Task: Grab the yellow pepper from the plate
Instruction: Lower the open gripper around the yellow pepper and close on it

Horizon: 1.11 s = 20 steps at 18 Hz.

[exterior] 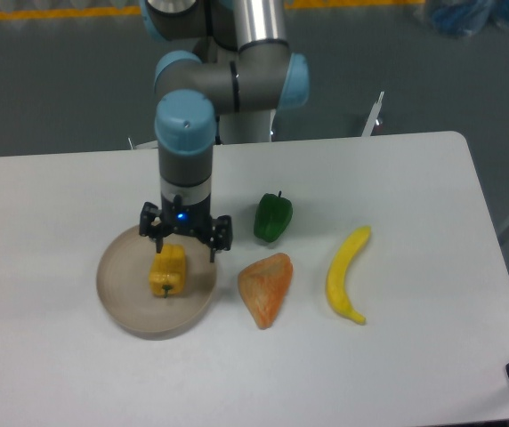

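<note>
The yellow pepper point(167, 270) lies on its side near the centre of the plate point(121, 302), its small green stem end pointing to 6 o'clock. The end effector point(186, 246) hangs directly over the plate's 12 o'clock half, fingers spread apart and empty, one finger at the pepper's upper left and the other off to its upper right; whether the tips are level with the pepper or above it I cannot tell from this single high view. The pepper is blocky, ribbed lengthwise, with a smooth waxy-looking skin. In my judgement it is a light, rigid item, likely a hollow replica, somewhat slippery on the curved lobes and liable to roll if nudged sideways. The soundest hold appears to be across its short width at mid-body, pads seated on opposite lobes, with the end effector shifted a little toward 7 o'clock first. The plate is round, shallow, matte beige-grey with a low rim, and could slide on the smooth white counter point(397, 365). Outside the plate, at its 3 o'clock side, lie a glossy green pepper point(272, 218), an orange wedge-shaped textured item point(265, 287) and a curved yellow banana point(345, 273), all apart from the target.
</note>
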Each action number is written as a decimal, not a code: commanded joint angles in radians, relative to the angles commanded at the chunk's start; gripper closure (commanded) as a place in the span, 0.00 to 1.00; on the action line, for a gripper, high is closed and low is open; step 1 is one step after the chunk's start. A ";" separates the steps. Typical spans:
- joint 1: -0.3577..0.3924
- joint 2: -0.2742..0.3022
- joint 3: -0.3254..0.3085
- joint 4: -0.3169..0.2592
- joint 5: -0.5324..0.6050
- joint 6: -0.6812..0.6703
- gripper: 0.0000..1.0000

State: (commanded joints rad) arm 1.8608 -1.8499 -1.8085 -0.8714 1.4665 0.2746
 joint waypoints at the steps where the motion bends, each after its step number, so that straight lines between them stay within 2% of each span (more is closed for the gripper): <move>1: -0.006 -0.002 -0.012 0.011 0.005 0.000 0.00; 11: -0.035 -0.005 -0.031 0.014 0.008 0.003 0.00; 20: -0.048 -0.046 -0.025 0.015 0.049 0.011 0.00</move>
State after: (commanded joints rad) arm 1.8132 -1.8960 -1.8331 -0.8560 1.5155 0.2853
